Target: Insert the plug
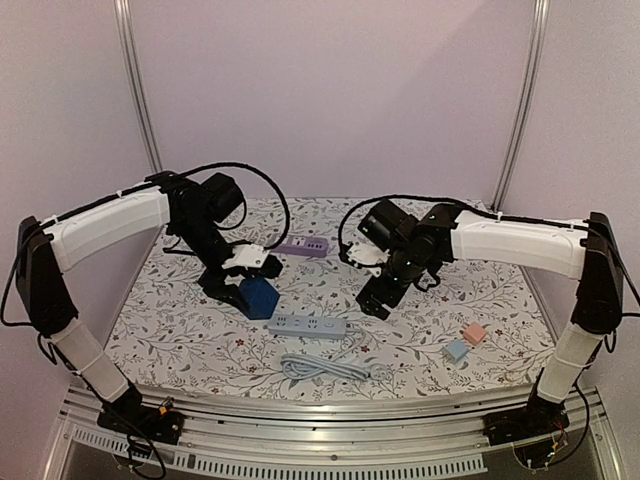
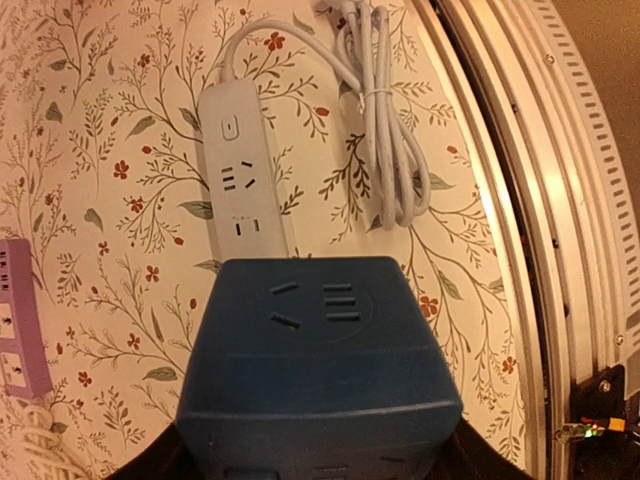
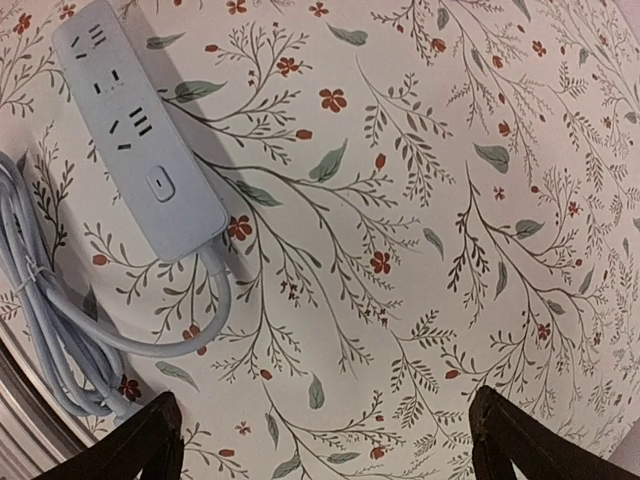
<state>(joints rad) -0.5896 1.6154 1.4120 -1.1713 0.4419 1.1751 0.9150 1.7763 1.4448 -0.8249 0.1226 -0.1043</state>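
A blue cube socket (image 1: 259,297) sits between the jaws of my left gripper (image 1: 243,283), which is shut on it at the table's left middle. It fills the bottom of the left wrist view (image 2: 320,370) with its socket face up. A white power strip (image 1: 308,326) lies just in front of it, and its coiled white cable (image 1: 325,368) lies nearer the front edge. My right gripper (image 1: 375,300) is open and empty, low over bare cloth right of the strip. The right wrist view shows the strip (image 3: 140,130) and cable (image 3: 50,330) at the left. I cannot make out the plug itself.
A purple power strip (image 1: 303,246) lies at the back middle and also shows in the left wrist view (image 2: 20,320). A small pink block (image 1: 474,333) and a light blue block (image 1: 457,350) sit at the right front. A metal rail (image 1: 330,410) runs along the table's front edge.
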